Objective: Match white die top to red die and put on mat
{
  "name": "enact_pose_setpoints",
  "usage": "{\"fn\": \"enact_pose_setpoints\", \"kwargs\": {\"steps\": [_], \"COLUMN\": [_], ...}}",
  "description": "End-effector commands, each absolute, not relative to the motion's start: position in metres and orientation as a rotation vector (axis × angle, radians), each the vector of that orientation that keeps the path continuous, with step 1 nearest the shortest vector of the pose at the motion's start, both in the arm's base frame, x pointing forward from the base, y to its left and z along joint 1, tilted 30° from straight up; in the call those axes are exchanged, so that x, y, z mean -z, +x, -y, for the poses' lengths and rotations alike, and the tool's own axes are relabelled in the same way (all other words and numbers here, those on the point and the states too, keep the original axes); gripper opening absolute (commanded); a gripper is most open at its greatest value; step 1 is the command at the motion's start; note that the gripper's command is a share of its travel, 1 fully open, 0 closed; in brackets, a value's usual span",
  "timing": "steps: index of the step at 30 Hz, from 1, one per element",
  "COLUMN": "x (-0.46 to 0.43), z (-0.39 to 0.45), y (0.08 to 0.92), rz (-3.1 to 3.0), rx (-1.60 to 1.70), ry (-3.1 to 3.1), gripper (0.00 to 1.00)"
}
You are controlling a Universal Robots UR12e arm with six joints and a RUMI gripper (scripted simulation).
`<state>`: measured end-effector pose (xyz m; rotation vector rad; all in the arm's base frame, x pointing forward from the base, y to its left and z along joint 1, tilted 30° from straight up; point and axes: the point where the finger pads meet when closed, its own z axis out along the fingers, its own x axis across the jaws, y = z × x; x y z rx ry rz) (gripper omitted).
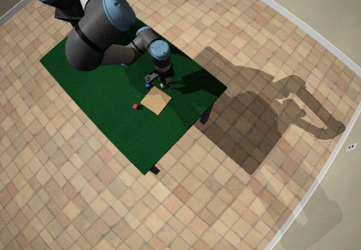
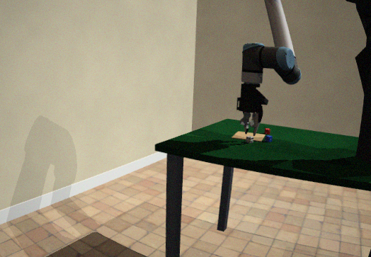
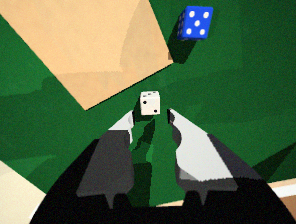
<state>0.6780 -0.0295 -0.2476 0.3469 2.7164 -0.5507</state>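
Note:
The white die (image 1: 162, 86) (image 2: 249, 139) (image 3: 150, 103) lies on the green table just off the mat's edge, with two pips on its upper face in the wrist view. My gripper (image 2: 250, 134) (image 3: 150, 110) is partly open and empty, pointing down, its fingertips close above the die, with a gap between them. The tan mat (image 1: 151, 102) (image 2: 241, 135) (image 3: 75, 45) has nothing on it. The red die (image 1: 136, 106) (image 2: 267, 131) sits beside the mat; its top number is too small to read, and it is outside the wrist view.
The blue die (image 1: 147, 85) (image 2: 268, 139) (image 3: 199, 22) sits near a mat corner, on the same side as the white die, and shows five on top. The green table (image 1: 103, 116) (image 2: 212, 151) carries everything. The arm's shadow falls over the white die's surroundings.

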Motion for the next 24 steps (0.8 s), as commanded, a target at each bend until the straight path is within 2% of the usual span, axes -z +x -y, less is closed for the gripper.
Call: {"fn": "enact_pose_setpoints", "kwargs": {"steps": [1,24], "x": [0.2471,0.2494], "z": [0.0292,0.0302], "y": [0.6782,0.6789], "rz": [-2.716,-2.716], "rx": [0.550,0.550], "ry": [0.346,0.346], "gripper": [0.24,0.24]}}
